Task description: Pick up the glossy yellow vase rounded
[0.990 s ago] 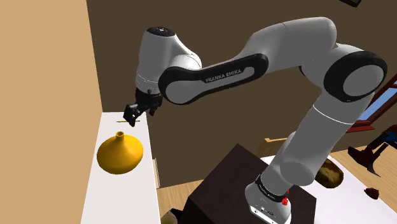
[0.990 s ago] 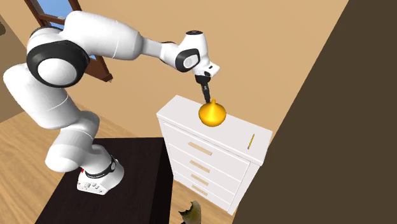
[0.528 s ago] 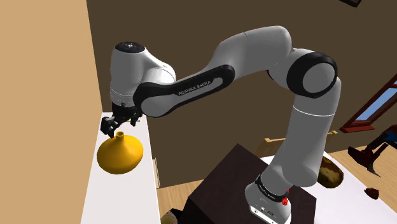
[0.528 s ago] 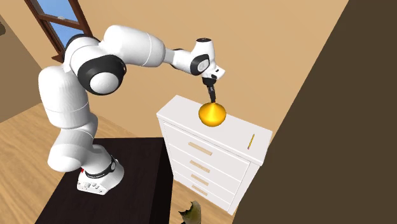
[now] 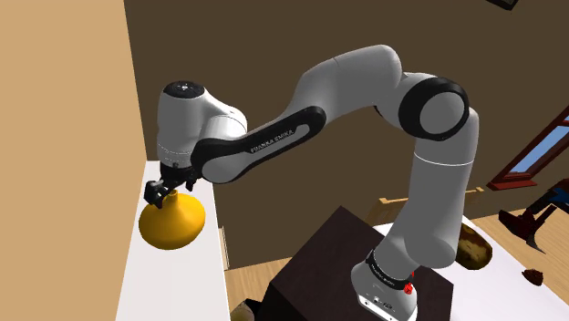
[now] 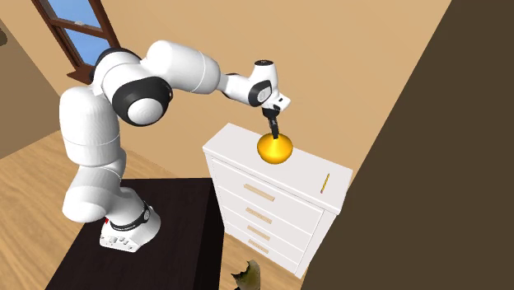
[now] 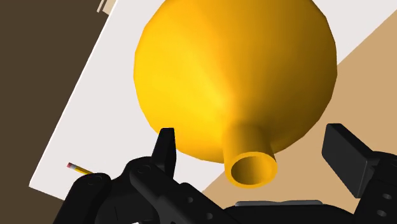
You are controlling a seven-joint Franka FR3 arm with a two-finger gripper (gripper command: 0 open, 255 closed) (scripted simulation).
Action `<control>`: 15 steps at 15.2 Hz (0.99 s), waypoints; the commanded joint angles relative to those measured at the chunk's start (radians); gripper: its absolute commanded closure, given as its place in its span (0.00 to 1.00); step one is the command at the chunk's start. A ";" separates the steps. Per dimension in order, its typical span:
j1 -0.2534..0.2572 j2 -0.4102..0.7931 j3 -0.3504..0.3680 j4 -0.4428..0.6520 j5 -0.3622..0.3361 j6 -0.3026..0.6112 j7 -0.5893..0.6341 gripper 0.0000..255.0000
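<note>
The yellow vase (image 5: 173,223) sat upright on the flat top of a white dresser (image 5: 173,283), which stood against a tan wall (image 5: 59,137). In the second exterior view the vase (image 6: 275,148) was near the middle of the dresser (image 6: 239,152) top. A yellow pencil (image 6: 324,183) lay near the right end, well apart from it. The vase was squat and round-bodied with a short narrow neck, and its surface showed a soft sheen.

The white arm (image 5: 365,82) reached from its dark box stand (image 5: 319,264) up and over to the shoulder view's left. Its black pincer (image 5: 162,193) pointed down at the top of the vase. In the second exterior view the pincer (image 6: 273,132) was right at the vase's neck.

The wrist view looked along the pincer (image 7: 252,137), which was spread wide. Its two black fingers (image 7: 167,149) stood on either side of the vase (image 7: 235,76) neck. A clear gap showed between each finger and the neck, so neither touched it and the vase was not gripped. The open mouth of the neck faced the camera, with the round body bulging beyond it. Under the vase was the white dresser (image 7: 95,108) top, with the pencil (image 7: 79,169) lying off beside one finger, near the edge of that top.

A dark brown wall (image 6: 428,181) rose at the second exterior view's right, and a wooden floor (image 6: 33,206) lay around the stand (image 6: 165,231).
</note>
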 commanded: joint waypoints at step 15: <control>-0.008 -0.029 0.012 0.025 0.024 -0.049 -0.020 1.00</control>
